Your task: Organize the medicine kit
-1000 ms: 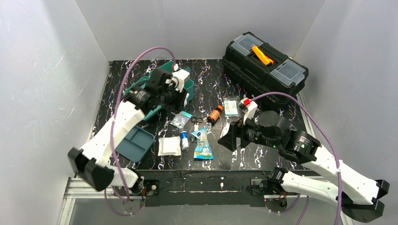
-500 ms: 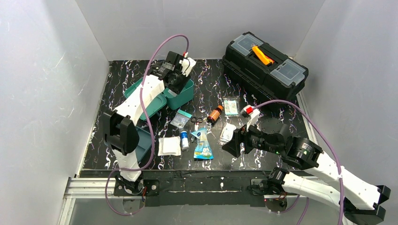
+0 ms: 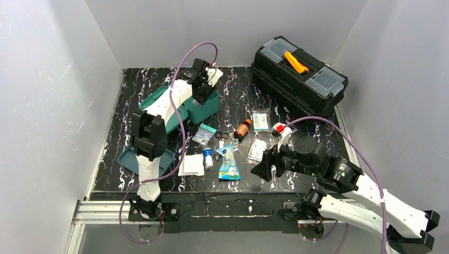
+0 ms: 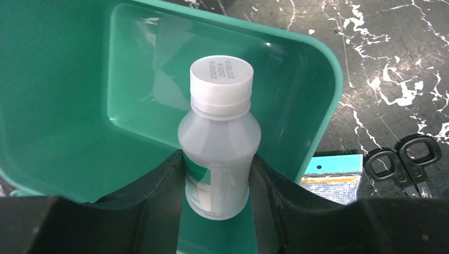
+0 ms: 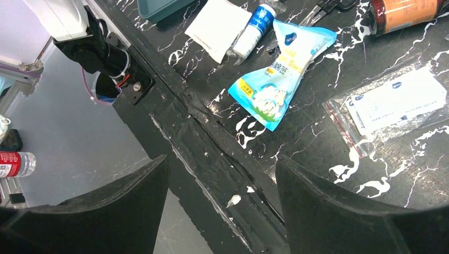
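Clamping the bottle (image 4: pixel 219 132) by its body, the left hand (image 4: pixel 218 165) held it with its cap toward the wrist camera's side, long axis running across the fingers. The open medicine kit (image 4: pixel 79 106) lay directly beyond. The right hand (image 5: pixel 221 165), jaws apart and empty, hung well apart over the desk (image 5: pixel 317 153).

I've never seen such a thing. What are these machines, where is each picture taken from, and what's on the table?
These are two robot arms bolted at the near edge of a table, each ending in a two-finger pincer. The wide picture comes from a fixed camera above and behind them; each close-up comes from a camera on a wrist. The left pincer grips a cloudy, white-capped bottle over the open teal box. The right pincer is open and empty, above the near edge. On the black marbled table lie a blue pouch, scissors, an amber bottle, a white pad and a black toolbox.
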`<state>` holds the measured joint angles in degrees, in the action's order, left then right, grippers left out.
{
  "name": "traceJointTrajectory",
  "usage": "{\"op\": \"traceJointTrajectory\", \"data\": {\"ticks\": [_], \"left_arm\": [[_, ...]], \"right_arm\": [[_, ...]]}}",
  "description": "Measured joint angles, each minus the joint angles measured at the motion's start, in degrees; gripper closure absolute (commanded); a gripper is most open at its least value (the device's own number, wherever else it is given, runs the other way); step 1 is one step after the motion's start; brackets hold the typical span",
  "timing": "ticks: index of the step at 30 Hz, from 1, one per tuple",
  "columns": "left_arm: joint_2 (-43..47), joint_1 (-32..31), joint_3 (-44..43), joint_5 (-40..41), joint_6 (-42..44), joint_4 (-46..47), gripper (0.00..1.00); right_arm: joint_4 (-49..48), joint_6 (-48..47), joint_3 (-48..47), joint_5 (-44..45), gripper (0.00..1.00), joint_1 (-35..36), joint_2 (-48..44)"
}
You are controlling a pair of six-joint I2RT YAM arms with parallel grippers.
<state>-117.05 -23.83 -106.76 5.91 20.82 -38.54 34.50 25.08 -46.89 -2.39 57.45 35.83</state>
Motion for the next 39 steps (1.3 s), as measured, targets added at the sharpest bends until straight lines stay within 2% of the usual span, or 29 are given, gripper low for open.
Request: {"op": "traceJointTrajectory", "data": {"ticks": [13,31,32,39], "left_arm": [[1.6,-0.3,3.2,-9.4,0.4,-1.1,1.00],[8.9,-9.0,18.3,-16.2,-2.8,-5.5,1.00],[9.3,-9.4,18.8,-16.2,-2.9,-5.7,0.99],[10.5,-10.4,19.6,-15.9,-3.9,-6.7,0.75]], "right_arm": [[0.2,0.3,0.9,-0.6,0.21,0.0,-1.8],[5.1,5.4,1.8,-0.3,0.20,0.0,-8.3],[5.5,5.7,1.8,-0.2,0.20,0.0,-8.6],[6.8,6.7,1.8,0.8,0.18,0.0,-9.3]]}}
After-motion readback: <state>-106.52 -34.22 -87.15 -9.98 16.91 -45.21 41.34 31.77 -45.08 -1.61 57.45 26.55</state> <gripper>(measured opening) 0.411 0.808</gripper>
